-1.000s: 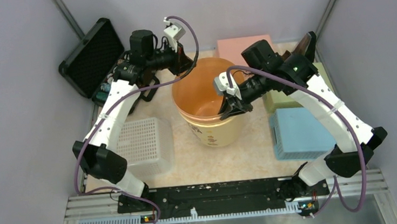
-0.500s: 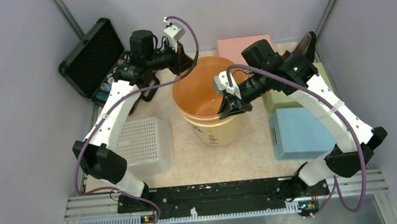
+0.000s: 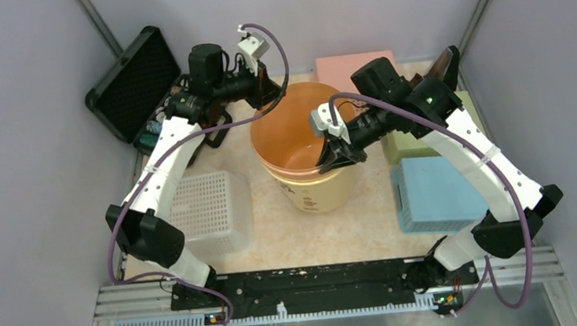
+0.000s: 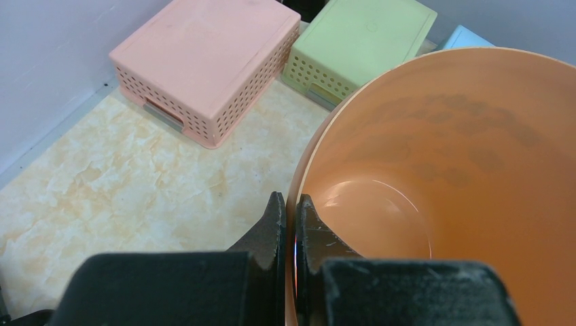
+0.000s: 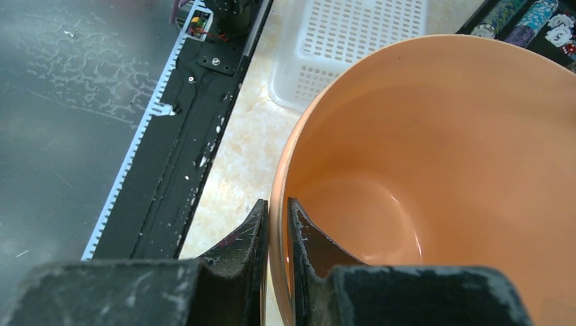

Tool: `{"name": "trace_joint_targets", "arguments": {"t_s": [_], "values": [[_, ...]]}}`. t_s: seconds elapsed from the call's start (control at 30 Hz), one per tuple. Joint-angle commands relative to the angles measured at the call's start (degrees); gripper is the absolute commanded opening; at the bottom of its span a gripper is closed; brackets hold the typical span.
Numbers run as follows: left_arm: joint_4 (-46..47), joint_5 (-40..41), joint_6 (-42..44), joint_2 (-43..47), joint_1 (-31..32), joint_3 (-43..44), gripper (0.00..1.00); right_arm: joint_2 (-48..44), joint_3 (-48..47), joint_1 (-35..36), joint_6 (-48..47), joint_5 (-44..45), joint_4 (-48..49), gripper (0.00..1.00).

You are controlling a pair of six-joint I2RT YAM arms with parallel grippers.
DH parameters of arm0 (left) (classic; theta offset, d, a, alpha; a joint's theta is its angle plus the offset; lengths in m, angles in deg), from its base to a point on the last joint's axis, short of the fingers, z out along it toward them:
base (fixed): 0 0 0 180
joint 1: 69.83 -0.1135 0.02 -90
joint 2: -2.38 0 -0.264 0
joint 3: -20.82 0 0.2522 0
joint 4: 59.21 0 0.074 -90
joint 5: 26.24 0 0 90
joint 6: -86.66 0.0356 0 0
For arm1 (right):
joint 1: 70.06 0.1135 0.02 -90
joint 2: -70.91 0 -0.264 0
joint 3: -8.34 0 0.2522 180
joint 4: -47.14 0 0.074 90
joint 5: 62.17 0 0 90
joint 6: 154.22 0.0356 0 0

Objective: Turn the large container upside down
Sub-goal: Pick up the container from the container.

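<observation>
**Inspector:** State the position of the large container (image 3: pixel 292 135) at the time of inspection.

**Operator:** It stood mouth up in the middle of the table (image 3: pixel 307 236), somewhat nearer the far edge than the near one. Its interior was orange and held nothing that I could see. The top view showed a paler outer wall with printing on it. I could not tell whether its base sat flat.

**Inspector:** And your left gripper (image 4: pixel 289 207)?

**Operator:** It was clamped on the container's rim at the far-left side, one finger inside the wall and one outside, with the thin rim pinched between them.

**Inspector:** The right gripper (image 5: pixel 277 210)?

**Operator:** It was likewise closed on the rim, at the near side, one finger inside and one outside. The two grips sat roughly opposite each other across the mouth.

**Inspector:** Surroundings?

**Operator:** A pink basket (image 4: pixel 204 64) and a green basket (image 4: pixel 360 41) lay overturned at the far right corner. A blue basket (image 3: pixel 434 194) lay along the right edge. A white basket (image 3: pixel 211 213) sat by the left edge, near the container. A black case (image 3: pixel 132 82) stood open at the far left corner.
</observation>
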Motion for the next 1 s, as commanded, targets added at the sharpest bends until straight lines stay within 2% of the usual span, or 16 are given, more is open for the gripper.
{"name": "trace_joint_targets", "arguments": {"t_s": [0.0, 0.6, 0.97], "values": [[4.27, -2.13, -3.96, 4.18, 0.34, 1.35, 0.01, -2.24, -1.96, -0.11, 0.2, 0.62, 5.5, 0.0], [4.13, -1.83, -5.7, 4.91, 0.3, 2.39, 0.01, -2.41, -0.8, -0.1, 4.16, 3.64, 11.11, 0.0], [3.78, -1.28, -5.66, 5.53, 0.36, 3.97, 0.01, -2.47, 0.48, -0.1, 7.41, 7.58, 18.21, 0.0]]}}
